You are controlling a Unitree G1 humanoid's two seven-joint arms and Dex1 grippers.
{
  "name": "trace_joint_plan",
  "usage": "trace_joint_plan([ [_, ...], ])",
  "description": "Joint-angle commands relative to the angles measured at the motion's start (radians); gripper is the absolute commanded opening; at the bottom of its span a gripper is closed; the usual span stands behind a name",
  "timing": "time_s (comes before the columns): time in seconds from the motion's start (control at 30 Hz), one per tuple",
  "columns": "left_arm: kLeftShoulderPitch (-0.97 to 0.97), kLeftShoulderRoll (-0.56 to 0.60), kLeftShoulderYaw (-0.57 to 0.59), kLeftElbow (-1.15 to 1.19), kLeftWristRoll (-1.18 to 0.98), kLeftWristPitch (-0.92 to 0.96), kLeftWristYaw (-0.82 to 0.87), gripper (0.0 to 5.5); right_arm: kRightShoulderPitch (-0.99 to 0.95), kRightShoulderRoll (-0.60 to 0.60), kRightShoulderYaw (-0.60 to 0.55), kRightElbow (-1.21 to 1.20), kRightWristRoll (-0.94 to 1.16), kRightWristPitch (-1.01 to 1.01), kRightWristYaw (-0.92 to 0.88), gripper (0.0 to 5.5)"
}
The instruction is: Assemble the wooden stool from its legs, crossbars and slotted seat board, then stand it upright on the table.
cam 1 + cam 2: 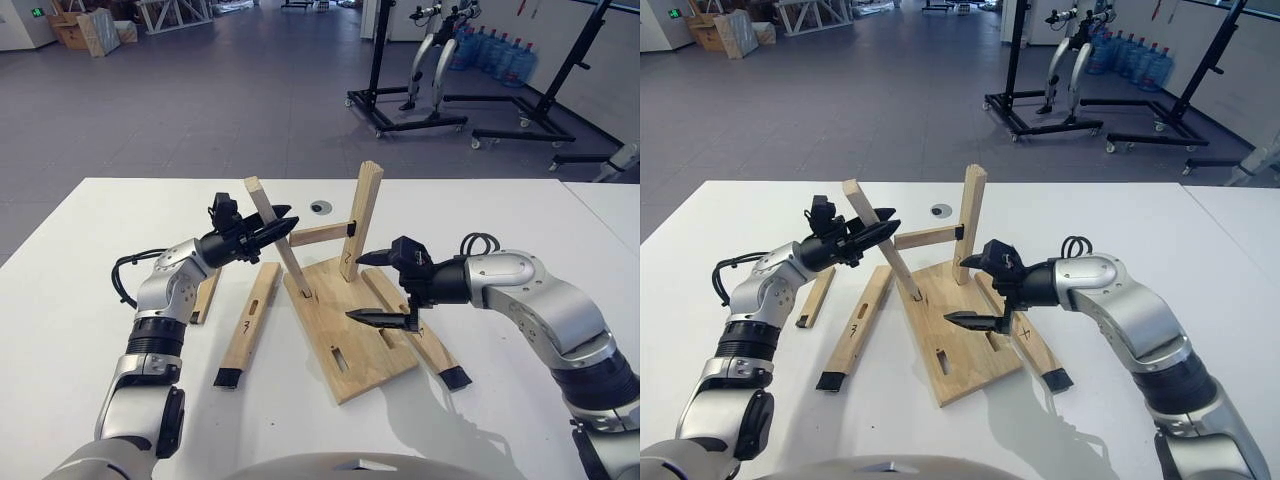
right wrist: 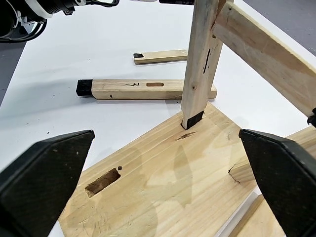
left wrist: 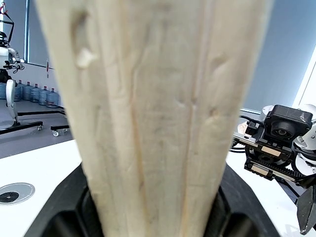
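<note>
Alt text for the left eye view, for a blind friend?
On a white table, two legs joined by a crossbar stand on a seat board; the left jaws clamp the tilted leg, the right jaws hang open over the board. Spare legs lie beside.

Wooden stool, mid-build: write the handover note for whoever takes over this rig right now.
Left gripper: shut on the leaning leg.
Right gripper: open, above the seat board.
Done: leaning leg and upright leg stand on the board, joined by a crossbar.
Lying on the table: left loose leg beside the board, far piece beyond it, right loose leg along the board's right edge.
To do: fit the loose parts, then stand the stool upright.
</note>
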Motion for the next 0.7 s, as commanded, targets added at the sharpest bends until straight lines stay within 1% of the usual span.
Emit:
trace_joint_plan([
  [0.03,0.002,-0.001,-0.016,0.027,0.042,-0.015,0.014,2.02,0.0,-0.003,0.006,-0.008,0.002,0.004,-0.006,5.4],
  [0.57,0.003,0.011,-0.066,0.005,0.085,-0.046,-0.003,2.02,-0.013,0.016,0.013,-0.015,0.009,0.023,-0.04,5.4],
  [0.7,0.003,0.009,-0.055,-0.006,0.07,-0.037,0.005,2.02,-0.011,0.017,0.015,-0.017,0.012,0.023,-0.042,5.4],
])
